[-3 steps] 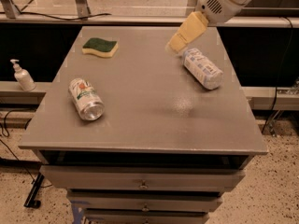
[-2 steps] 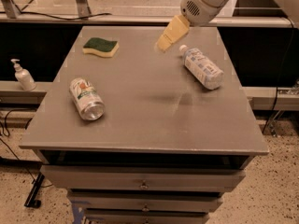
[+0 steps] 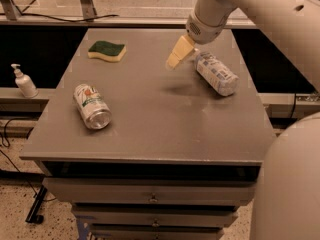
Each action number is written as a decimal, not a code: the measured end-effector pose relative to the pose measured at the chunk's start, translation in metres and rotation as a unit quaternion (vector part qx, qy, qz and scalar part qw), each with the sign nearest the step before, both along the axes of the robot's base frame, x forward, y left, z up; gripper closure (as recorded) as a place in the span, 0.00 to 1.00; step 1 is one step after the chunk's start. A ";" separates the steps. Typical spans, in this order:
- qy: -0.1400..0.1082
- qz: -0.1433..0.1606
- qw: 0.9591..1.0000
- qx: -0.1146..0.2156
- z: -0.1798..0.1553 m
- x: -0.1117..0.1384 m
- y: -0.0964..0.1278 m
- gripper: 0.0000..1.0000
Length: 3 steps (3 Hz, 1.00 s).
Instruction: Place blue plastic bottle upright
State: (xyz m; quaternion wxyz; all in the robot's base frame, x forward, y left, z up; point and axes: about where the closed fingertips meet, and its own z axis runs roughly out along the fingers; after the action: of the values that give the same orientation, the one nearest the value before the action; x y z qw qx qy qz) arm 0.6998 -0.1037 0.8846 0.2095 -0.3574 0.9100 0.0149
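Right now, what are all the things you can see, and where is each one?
blue plastic bottle: one, clear with a pale blue-and-white label, lying on its side at the back right of the table
soda can: one, silver and green, lying on its side at the front left
sponge: one, green on yellow, back left
pump dispenser: one, white, upright on the ledge left of the table
table: one, grey, centre of view
drawers: grey, under the tabletop
arm: one, white, reaching in from the top right
gripper: one, tan, above the table just left of the bottle
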 end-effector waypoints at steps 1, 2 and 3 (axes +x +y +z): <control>0.020 -0.026 0.999 -0.009 -0.033 0.009 -0.028 0.00; 0.036 -0.041 0.998 -0.008 -0.054 0.012 -0.051 0.18; 0.038 -0.043 0.998 0.002 -0.052 0.018 -0.056 0.41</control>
State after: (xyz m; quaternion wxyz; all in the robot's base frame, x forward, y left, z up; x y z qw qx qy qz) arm 0.7180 -0.1595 0.8322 0.1762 -0.3168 0.9317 0.0217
